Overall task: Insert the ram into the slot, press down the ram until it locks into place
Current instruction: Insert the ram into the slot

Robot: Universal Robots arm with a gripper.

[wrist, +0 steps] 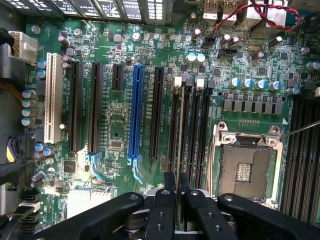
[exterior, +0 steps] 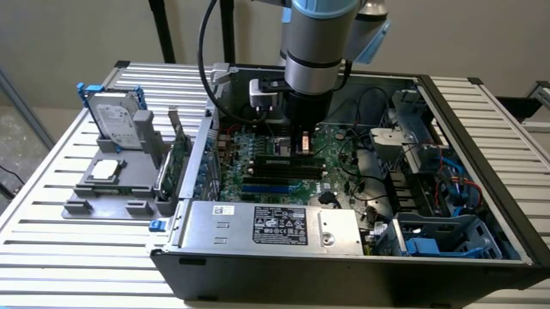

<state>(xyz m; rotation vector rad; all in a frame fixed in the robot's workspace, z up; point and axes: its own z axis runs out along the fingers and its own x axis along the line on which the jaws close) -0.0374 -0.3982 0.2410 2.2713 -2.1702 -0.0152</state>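
In the wrist view my gripper [wrist: 177, 183] is shut on the ram [wrist: 180, 130]. The ram is a thin stick seen edge-on, running away from the fingertips [wrist: 170, 181]. It stands upright along the slot [wrist: 186, 86], one of several parallel black memory sockets [wrist: 204, 130] with white and black end clips. How deep the ram sits in the slot I cannot tell. In the exterior view the gripper [exterior: 301, 145] reaches down into the open computer case [exterior: 344, 267], just over the black sockets [exterior: 279, 165] on the motherboard [exterior: 257, 187].
A blue slot [wrist: 135, 115], a white slot [wrist: 50, 97] and the silver processor socket [wrist: 247, 165] flank the sockets. A silver power supply [exterior: 266, 225] fills the case front. Outside the case, at the exterior view's left, stand a hard drive [exterior: 116, 119] and an upright green card [exterior: 176, 161].
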